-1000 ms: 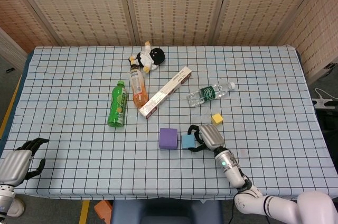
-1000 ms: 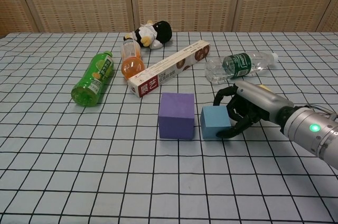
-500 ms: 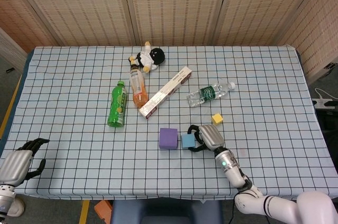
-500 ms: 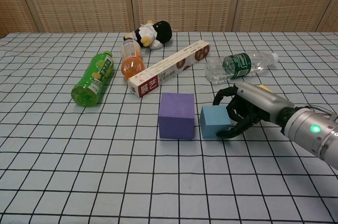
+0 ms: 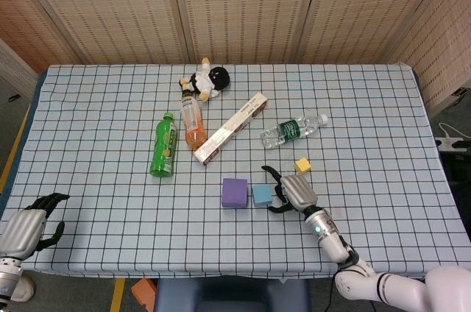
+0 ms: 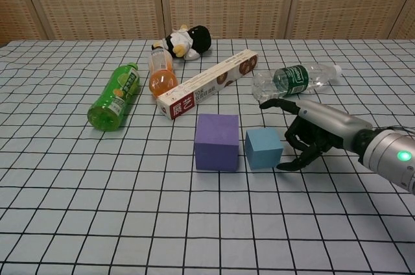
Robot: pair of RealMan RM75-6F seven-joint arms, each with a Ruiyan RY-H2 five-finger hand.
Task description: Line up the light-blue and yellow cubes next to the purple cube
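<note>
From the head view, the purple cube [image 5: 235, 192] sat on the checked tablecloth [image 5: 96, 128] and served as the anchor for everything else. The light-blue cube [image 5: 262, 194] stood just to its right, close but with a thin gap showing between them. The yellow cube [image 5: 302, 165] lay farther right of the purple cube and a little beyond it, well apart from the pair. The right hand [image 5: 293, 191] was just right of the light-blue cube, fingers spread and holding nothing. The left hand [image 5: 28, 227] rested far to the left of the purple cube at the near table edge, fingers loosely curled around nothing. Beyond the purple cube lay a green bottle [image 5: 164, 146], an orange drink bottle [image 5: 192, 122], a long carton [image 5: 230, 128], a clear water bottle [image 5: 291, 129] and a plush toy [image 5: 207, 79].

From the chest view, the purple cube [image 6: 217, 141] was matte, square-edged and clearly the larger block. The light-blue cube [image 6: 263, 148] beside it was smaller, with plain faces, turned slightly out of square with its neighbour. The right hand [image 6: 311, 130] hung open just right of it, fingertips [image 6: 285, 167] near but clear of the blue face. The yellow cube could not be made out here; it was likely hidden behind the hand.

The cubes looked light and fairly stiff, perhaps foam, with dull faces that should not slip. The small yellow one would best be pinched across two opposite side faces; being light, it could skid if nudged.
</note>
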